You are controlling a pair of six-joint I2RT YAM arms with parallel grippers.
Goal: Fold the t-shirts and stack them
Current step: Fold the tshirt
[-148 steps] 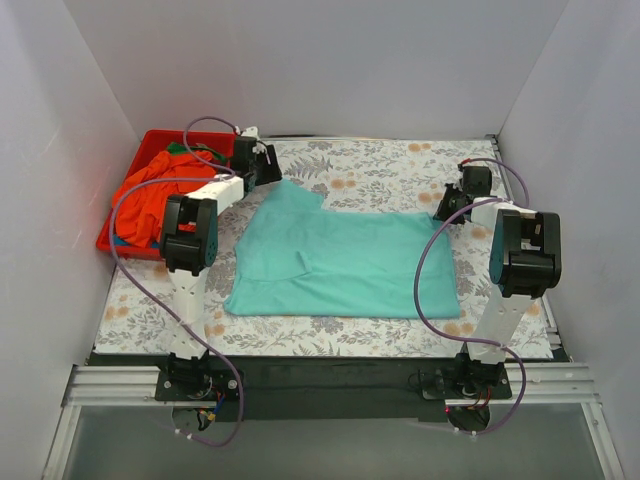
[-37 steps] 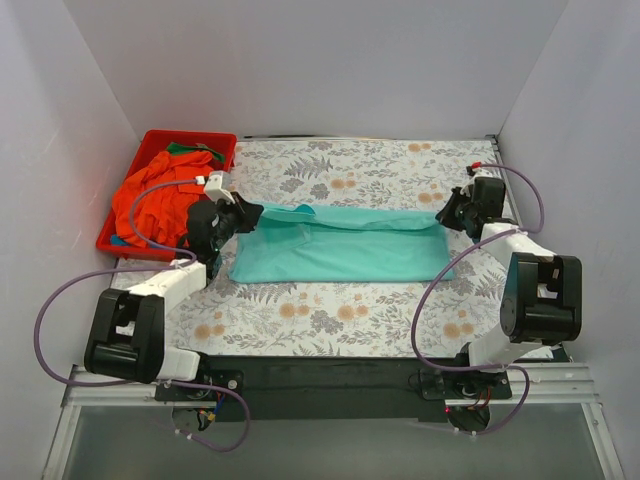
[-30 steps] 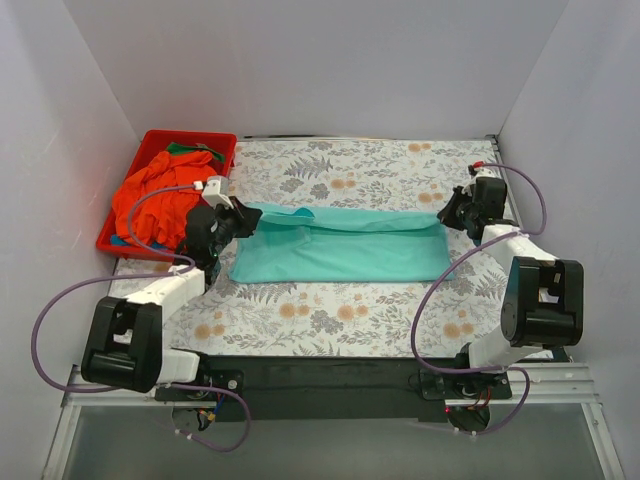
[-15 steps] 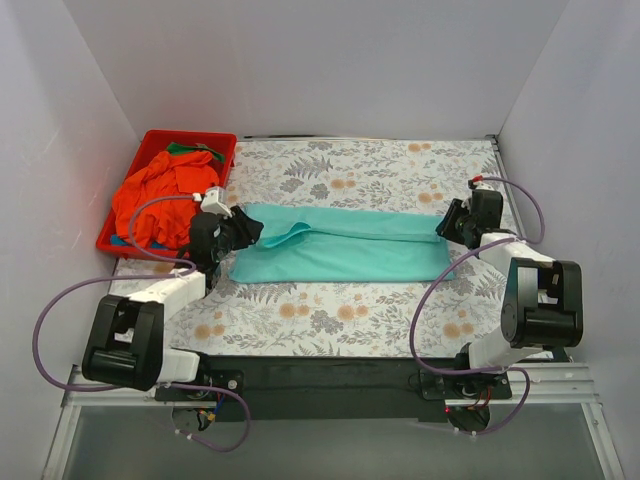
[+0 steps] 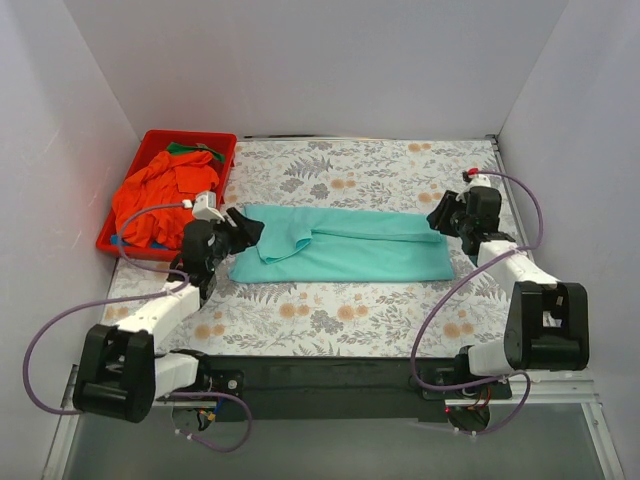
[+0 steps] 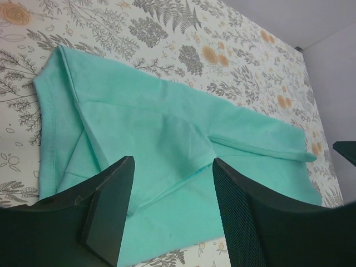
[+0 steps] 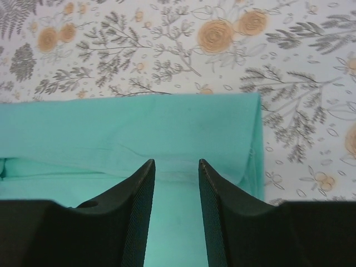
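Observation:
A teal t-shirt (image 5: 345,245) lies folded into a long band across the middle of the table; it also shows in the left wrist view (image 6: 167,144) and the right wrist view (image 7: 139,133). My left gripper (image 5: 245,228) is open and empty at the shirt's left end, its jaws apart over the cloth (image 6: 172,167). My right gripper (image 5: 440,218) is open and empty at the shirt's right end (image 7: 177,162). An orange-red t-shirt (image 5: 155,195) lies bunched in the bin, with a green one (image 5: 185,150) under it.
A red plastic bin (image 5: 215,140) stands at the back left corner of the table. The flower-patterned tablecloth (image 5: 380,170) covers the table. White walls close in the back and both sides.
Both grippers carried the shirt's far edge toward the near side, folding it into a band, then let go. In the last second both opened and drew slightly away from the cloth's ends.

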